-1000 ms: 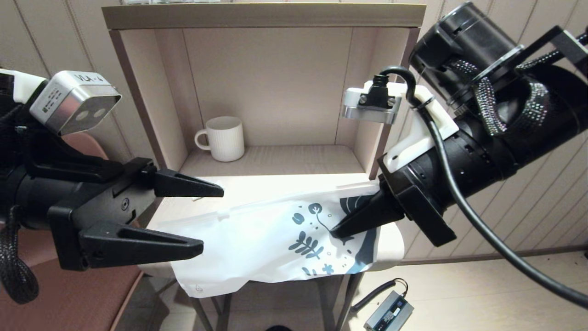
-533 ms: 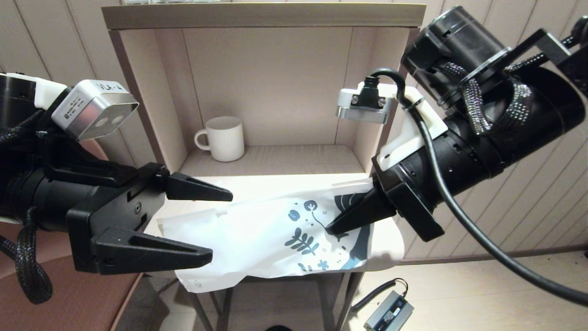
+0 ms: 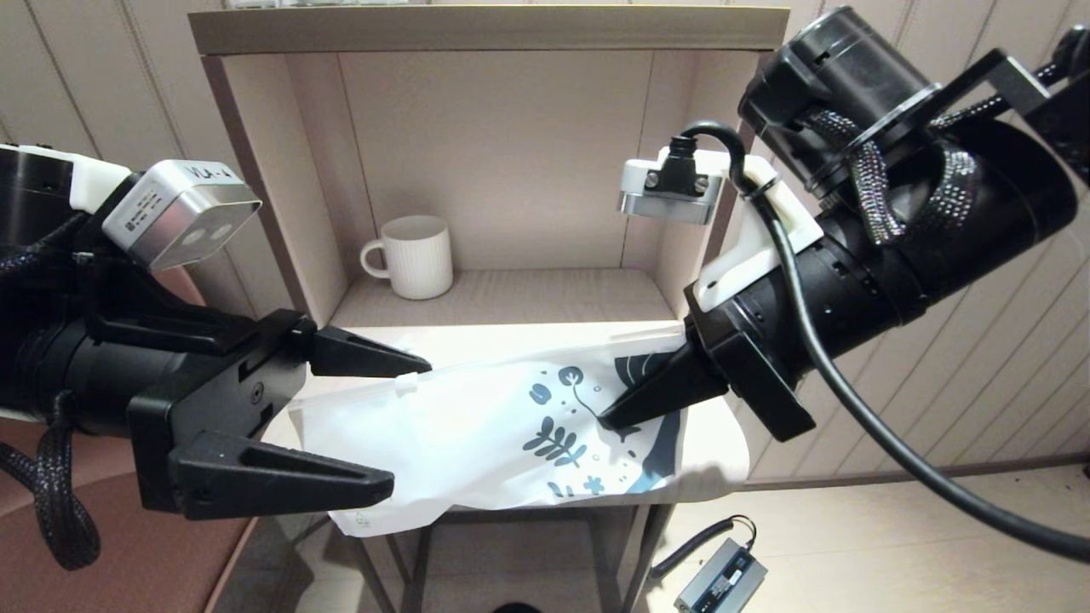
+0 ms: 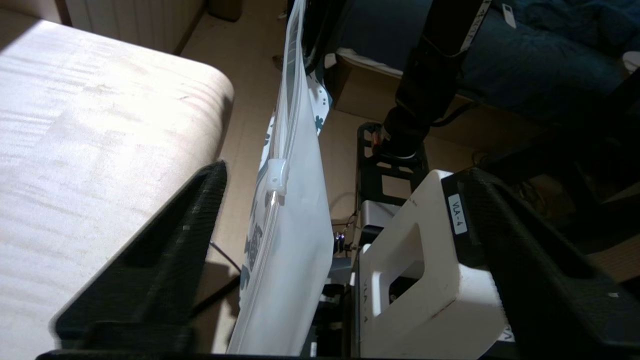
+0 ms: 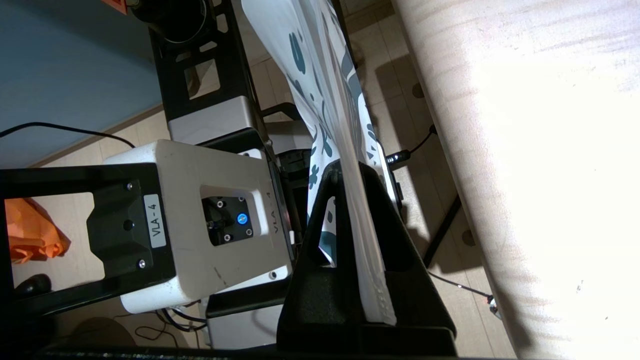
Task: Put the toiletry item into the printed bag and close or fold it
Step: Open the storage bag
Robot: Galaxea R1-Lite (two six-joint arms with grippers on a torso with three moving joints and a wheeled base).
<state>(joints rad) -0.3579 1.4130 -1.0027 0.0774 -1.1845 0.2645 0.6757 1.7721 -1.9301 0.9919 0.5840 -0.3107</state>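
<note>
The printed bag hangs above the small table's front, its zip edge on top and its blue leaf print at the right end. My right gripper is shut on that printed end, and the right wrist view shows the bag pinched between its fingers. At the bag's plain left end my left gripper is open. The zip slider and the bag's edge lie between its fingers, nearer one of them and touching neither. The toiletry item is not in view.
A white ribbed mug stands on the lower board of the open shelf box behind the table. A brown chair seat is at the lower left. A power brick lies on the floor.
My right gripper has carried the bag a little to the left. My left gripper has barely moved, and the bag's plain end still sits between its open fingers.
</note>
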